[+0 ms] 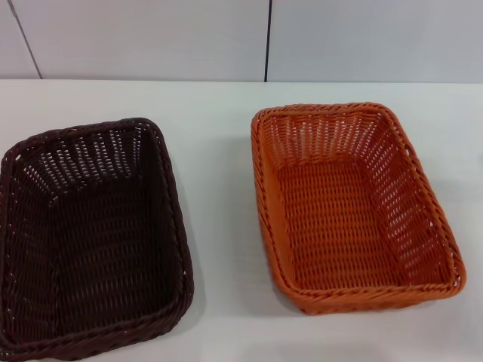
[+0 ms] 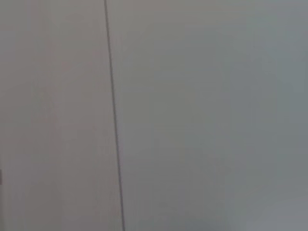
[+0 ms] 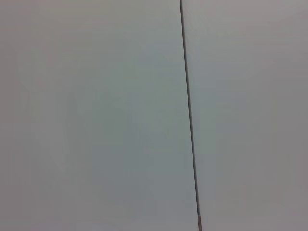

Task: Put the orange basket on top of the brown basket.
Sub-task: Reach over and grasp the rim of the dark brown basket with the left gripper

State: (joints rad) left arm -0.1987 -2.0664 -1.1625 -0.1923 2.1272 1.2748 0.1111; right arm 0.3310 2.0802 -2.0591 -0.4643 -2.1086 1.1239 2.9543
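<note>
Side by side on the white table (image 1: 219,113) sat the orange basket (image 1: 351,207) to the robot's right and the brown basket (image 1: 90,237) to its left, apart and both upright. Neither gripper showed anywhere; the wrist cameras saw only a pale panelled wall (image 2: 202,115).

I see a bare strip of white table (image 1: 223,226) running between the brown basket (image 1: 90,234) on my left and the orange basket (image 1: 351,204) on my right, open to pass through. Behind both, more bare table reaches the panelled wall (image 1: 151,38). Both baskets sit open-topped.
</note>
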